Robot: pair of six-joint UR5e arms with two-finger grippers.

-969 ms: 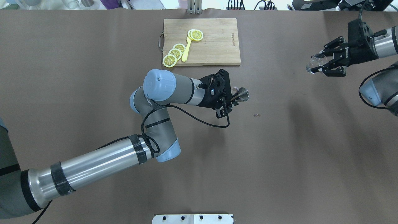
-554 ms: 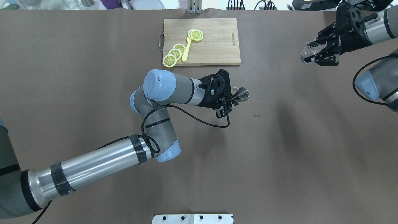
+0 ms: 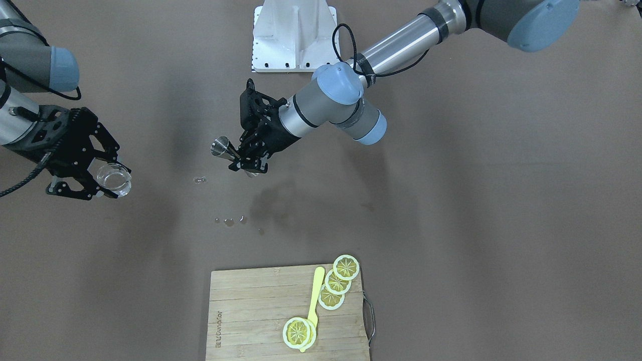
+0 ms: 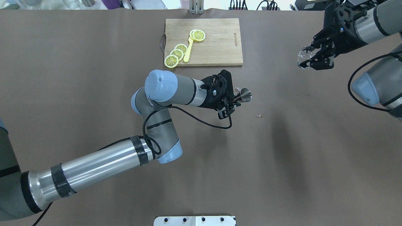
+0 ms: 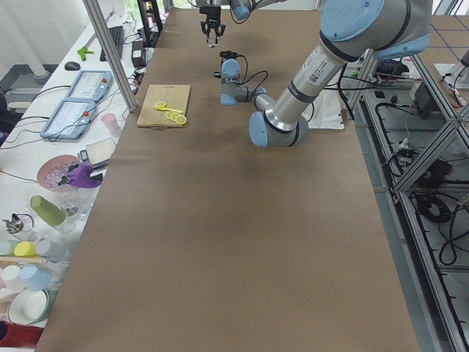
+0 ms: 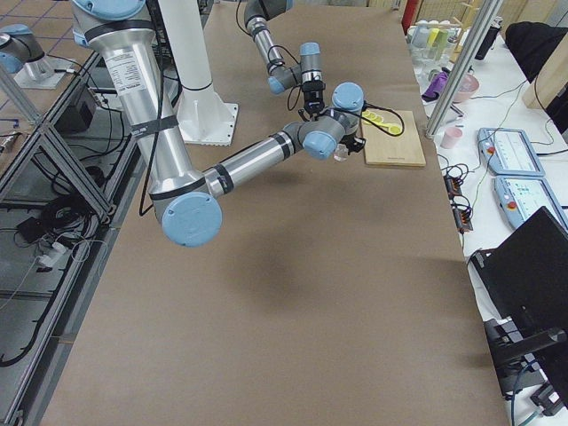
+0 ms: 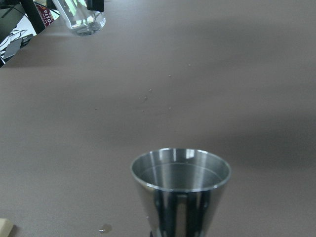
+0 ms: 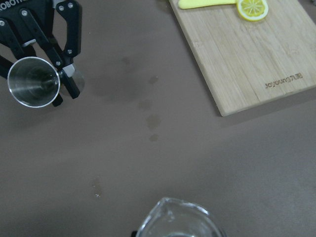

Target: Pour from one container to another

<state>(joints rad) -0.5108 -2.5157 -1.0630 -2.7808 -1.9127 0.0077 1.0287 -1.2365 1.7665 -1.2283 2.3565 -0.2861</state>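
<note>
The left gripper (image 4: pixel 234 99) clamps the narrow waist of the polished steel hourglass jigger (image 4: pixel 245 95), which sits just robot-side of the bamboo cutting board (image 4: pixel 220 47), near its right corner. The right gripper (image 4: pixel 309 58) grasps the smooth, clear, thick-based glass (image 4: pixel 302 57), well beyond the board's right end.

The wooden cutting board (image 8: pixel 247 54) carries a burnt-in brand mark at the right of the right wrist view: "Joyoung", followed by two characters too small to read. The left gripper (image 8: pixel 65 91) body, upper left, bears white lettering "OBOTIQ", cut off by the frame edge.
</note>
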